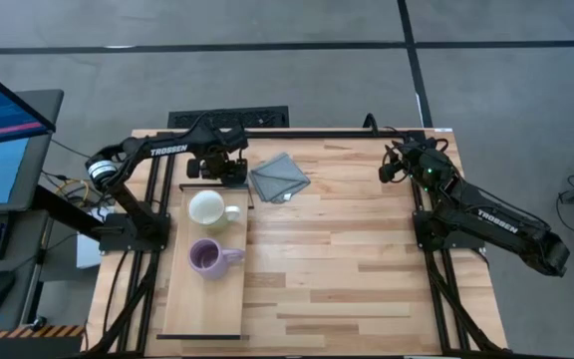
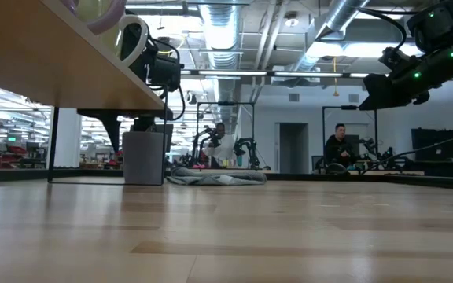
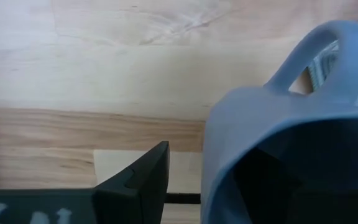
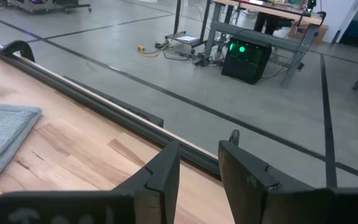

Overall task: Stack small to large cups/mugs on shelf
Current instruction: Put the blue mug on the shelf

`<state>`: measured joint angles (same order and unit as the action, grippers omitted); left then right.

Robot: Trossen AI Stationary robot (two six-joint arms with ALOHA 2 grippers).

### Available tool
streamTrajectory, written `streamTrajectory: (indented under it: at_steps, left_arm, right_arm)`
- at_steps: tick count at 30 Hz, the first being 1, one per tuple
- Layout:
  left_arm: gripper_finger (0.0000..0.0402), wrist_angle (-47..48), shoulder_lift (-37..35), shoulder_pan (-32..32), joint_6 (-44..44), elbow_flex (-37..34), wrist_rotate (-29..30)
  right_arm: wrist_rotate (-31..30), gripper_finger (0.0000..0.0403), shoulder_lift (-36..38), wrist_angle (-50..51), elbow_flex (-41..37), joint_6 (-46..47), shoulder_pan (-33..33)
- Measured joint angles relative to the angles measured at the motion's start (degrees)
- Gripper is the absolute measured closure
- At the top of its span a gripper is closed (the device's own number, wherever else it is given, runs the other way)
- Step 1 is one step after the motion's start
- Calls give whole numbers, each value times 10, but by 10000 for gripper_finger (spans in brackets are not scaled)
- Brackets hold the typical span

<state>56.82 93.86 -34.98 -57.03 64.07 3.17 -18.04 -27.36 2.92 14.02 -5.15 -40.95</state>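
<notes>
Grey-blue mug (image 3: 291, 155) fills left wrist view, left gripper (image 1: 217, 168) part open at its wall; high view hides mug under gripper at shelf (image 1: 172, 299) far end. Cream-white mug (image 1: 207, 208), purple mug (image 1: 207, 257) stand on shelf, apart. Right gripper (image 4: 199, 177) raised near far right table corner, fingers slightly apart, empty. Plank tabletop (image 1: 347, 259); grey folded cloth (image 1: 279, 178) beside left gripper. Low view: people seated in room behind.

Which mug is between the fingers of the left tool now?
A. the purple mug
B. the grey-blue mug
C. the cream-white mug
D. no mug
B: in the left wrist view the grey-blue mug sits right at the left tool, while the cream-white mug and the purple mug stand free on the shelf.
</notes>
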Motion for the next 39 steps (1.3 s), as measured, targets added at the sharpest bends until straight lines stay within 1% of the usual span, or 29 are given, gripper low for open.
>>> streamTrajectory:
  at_steps: [4, 7, 17, 24, 30, 33, 39]
  left_arm:
    - [236, -5, 0, 0, 8, 0, 1]
    - [250, -5, 0, 0, 13, 0, 1]
    - [340, -7, 0, 0, 24, 0, 14]
    - [390, -21, -1, 0, 44, -4, 20]
    - [385, -25, -1, -4, 62, -5, 20]
    - [392, -26, -1, -6, 75, -5, 17]
    - [393, -29, -1, -9, 102, -5, 3]
  right_arm:
    - [0, 269, 0, 0, 0, 0, 0]
    - [0, 269, 0, 0, 0, 0, 0]
    - [0, 269, 0, 0, 0, 0, 0]
    - [0, 269, 0, 0, 0, 0, 0]
    - [0, 269, 0, 0, 0, 0, 0]
    - [0, 269, 0, 0, 0, 0, 0]
    - [0, 269, 0, 0, 0, 0, 0]
